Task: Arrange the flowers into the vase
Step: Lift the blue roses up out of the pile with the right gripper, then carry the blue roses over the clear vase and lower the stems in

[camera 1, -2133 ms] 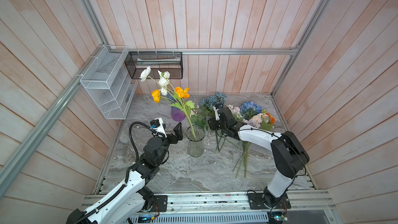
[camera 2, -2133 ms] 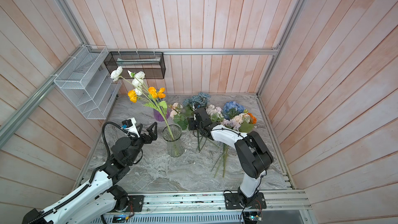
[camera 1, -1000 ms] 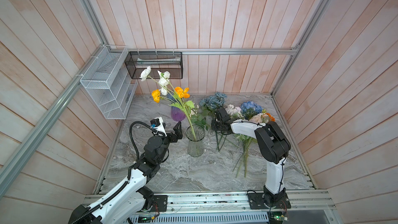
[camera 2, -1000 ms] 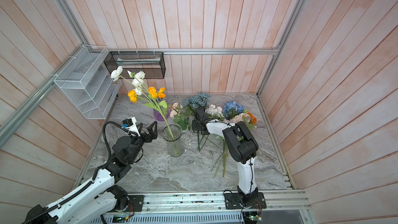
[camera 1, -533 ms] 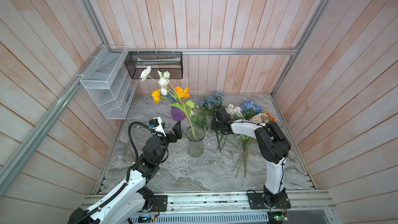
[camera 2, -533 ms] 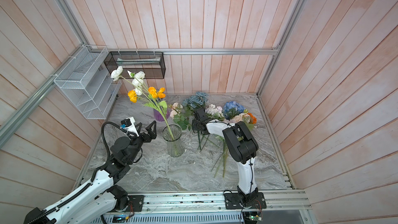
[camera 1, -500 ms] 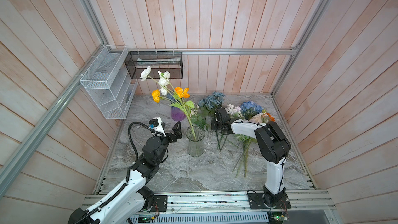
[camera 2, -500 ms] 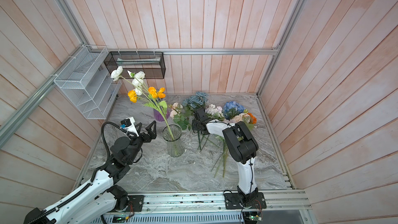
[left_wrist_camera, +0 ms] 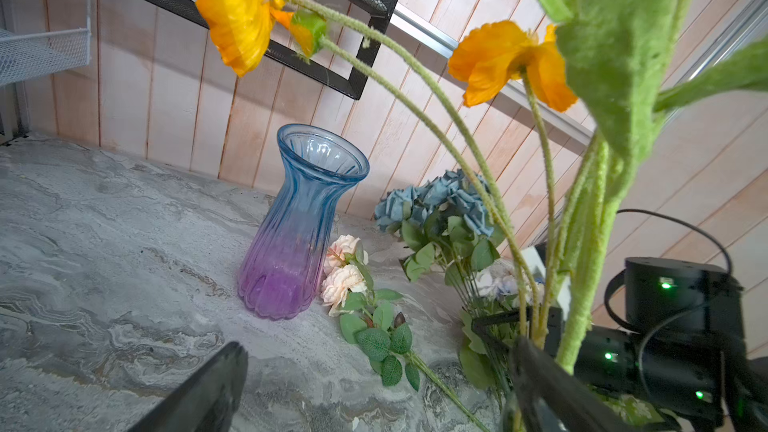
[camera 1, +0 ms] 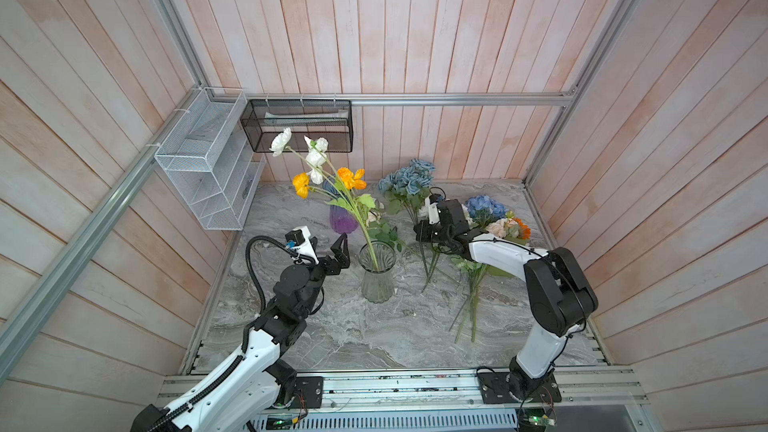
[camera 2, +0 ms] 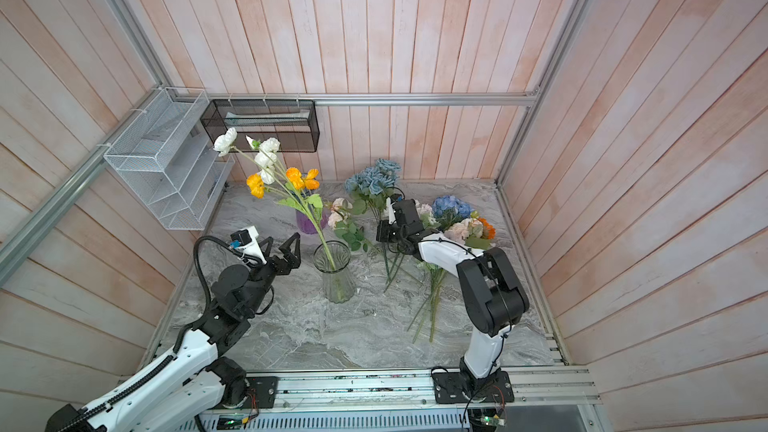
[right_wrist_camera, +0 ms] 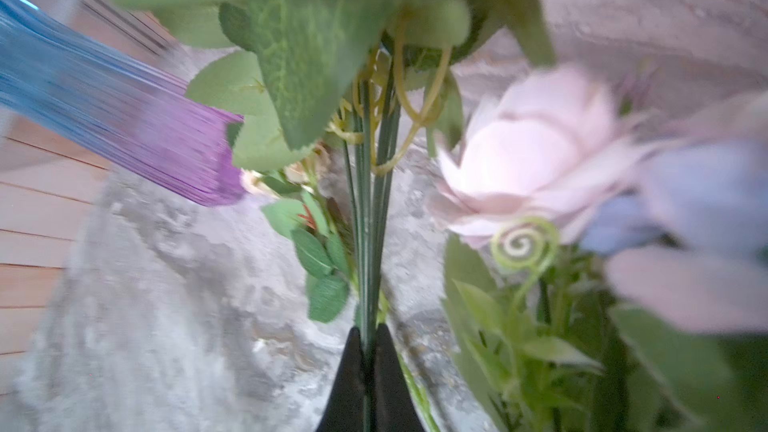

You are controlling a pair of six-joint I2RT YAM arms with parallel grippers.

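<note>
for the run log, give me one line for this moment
left gripper: open, empty, near clear vase | right gripper: shut on dusty-blue roses at the stems | clear vase: poppies in

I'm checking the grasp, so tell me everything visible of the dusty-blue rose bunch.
The dusty-blue rose bunch looks artificial: muted blue fabric-like blooms above serrated green leaves, on several thin dark-green stems bundled together. Its blooms point to the rear of the marble tabletop, stems toward the front, right of the clear vase and outside it. The right end effector is shut on the stems.
</note>
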